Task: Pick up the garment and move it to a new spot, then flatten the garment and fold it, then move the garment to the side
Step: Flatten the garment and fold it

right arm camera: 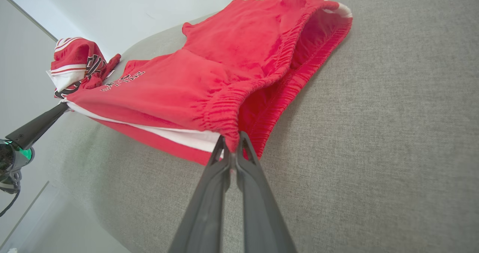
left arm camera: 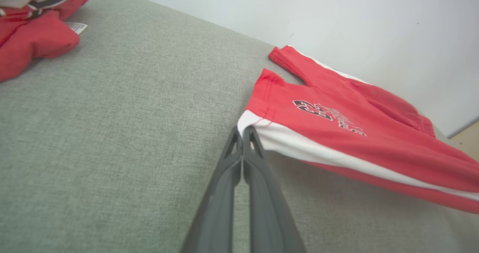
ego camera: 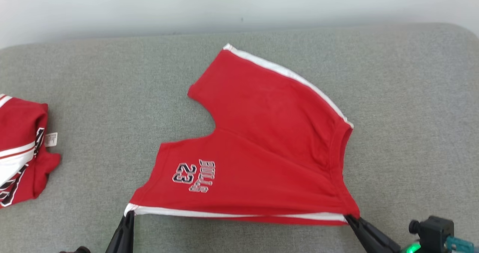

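Red shorts point(ego camera: 258, 144) lie on the cushion point(ego camera: 411, 95), their near edge taut between the left gripper point(ego camera: 129, 214) and the right gripper point(ego camera: 348, 218) (pull harder and a corner may slip).

Left wrist view: jaws clamped on the white hem corner point(left arm camera: 247, 119), barely.

Right wrist view: jaws clamped on the bunched waistband point(right arm camera: 224, 112); how many layers are held is unclear.

Red shorts point(ego camera: 262, 133): soft fleecy cloth, matt, slight nap; white stripe trim looks smoother. Waistband point(right arm camera: 239, 103): gathered ribbed elastic cloth. Grey cushion point(ego camera: 93, 77): coarse woven fabric, matt, speckled. Second red garment point(ego camera: 22, 133) at 9 o'clock: same matt cloth, small white label point(ego camera: 51, 139), papery. Left gripper point(left arm camera: 242, 131), right gripper point(right arm camera: 232, 137): dark grey, smooth, matt, plastic-looking. Wall point(ego camera: 149, 6) at 12 o'clock: smooth, pale, matt.
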`<state>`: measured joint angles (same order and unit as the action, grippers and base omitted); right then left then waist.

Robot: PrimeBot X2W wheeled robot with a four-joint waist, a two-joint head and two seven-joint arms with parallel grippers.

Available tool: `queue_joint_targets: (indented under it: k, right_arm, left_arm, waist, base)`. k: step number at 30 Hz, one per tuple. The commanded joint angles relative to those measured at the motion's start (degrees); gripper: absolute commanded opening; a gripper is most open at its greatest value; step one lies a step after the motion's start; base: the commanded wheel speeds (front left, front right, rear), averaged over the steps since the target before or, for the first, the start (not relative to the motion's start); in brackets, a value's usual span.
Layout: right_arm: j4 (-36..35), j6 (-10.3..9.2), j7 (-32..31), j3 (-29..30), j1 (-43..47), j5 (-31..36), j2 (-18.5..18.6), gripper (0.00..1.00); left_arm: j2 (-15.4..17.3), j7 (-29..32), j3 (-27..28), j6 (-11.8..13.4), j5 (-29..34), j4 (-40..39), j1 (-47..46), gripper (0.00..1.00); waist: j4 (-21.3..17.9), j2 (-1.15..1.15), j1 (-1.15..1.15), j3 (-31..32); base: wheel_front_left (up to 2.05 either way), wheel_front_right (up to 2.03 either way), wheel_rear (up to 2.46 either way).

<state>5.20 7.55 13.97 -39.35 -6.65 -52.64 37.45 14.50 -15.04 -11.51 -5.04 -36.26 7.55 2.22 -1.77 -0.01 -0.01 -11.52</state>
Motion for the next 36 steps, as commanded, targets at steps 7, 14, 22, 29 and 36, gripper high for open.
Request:
queue_joint_targets:
  k: [7,14,22,29,36]
  right_arm:
    - [-3.7,-0.14,-2.6,4.0,3.7,2.2,-2.7,0.0]
    - [-3.9,-0.14,-3.6,8.0,-1.4,-0.1,-6.2,0.0]
    - [0.5,-0.14,-2.9,8.5,-11.5,-2.1,-10.5,0.0]
    - [5.2,-0.14,-1.1,7.8,-18.9,-1.4,-14.1,0.0]
    - [11.2,-0.14,0.7,7.1,-26.8,0.7,-18.1,0.0]
  left_arm:
    - [1.9,0.1,-0.9,-1.0,3.3,-0.5,-1.2,0.0]
    - [7.7,5.5,-3.2,-2.0,5.8,-1.0,-13.9,0.0]
    - [13.8,13.8,-9.4,-2.4,7.0,2.3,-35.9,0.0]
    - [16.0,16.9,-16.3,-2.4,4.7,9.8,-50.2,0.0]
    - [16.6,15.6,-24.4,-2.4,2.9,22.1,-64.6,0.0]
  waist:
    - [-1.2,0.01,0.01,1.2]
    - [-4.1,0.01,0.01,-1.7]
    - [-8.3,0.01,0.01,-9.2]
    - [-11.2,0.01,0.01,-13.9]
    - [-14.6,0.01,0.01,-18.4]
  base:
    - [0.0,0.0,0.0]
    - [0.0,0.0,0.0]
    - [0.0,0.0,0.0]
    - [0.0,0.0,0.0]
    - [0.0,0.0,0.0]
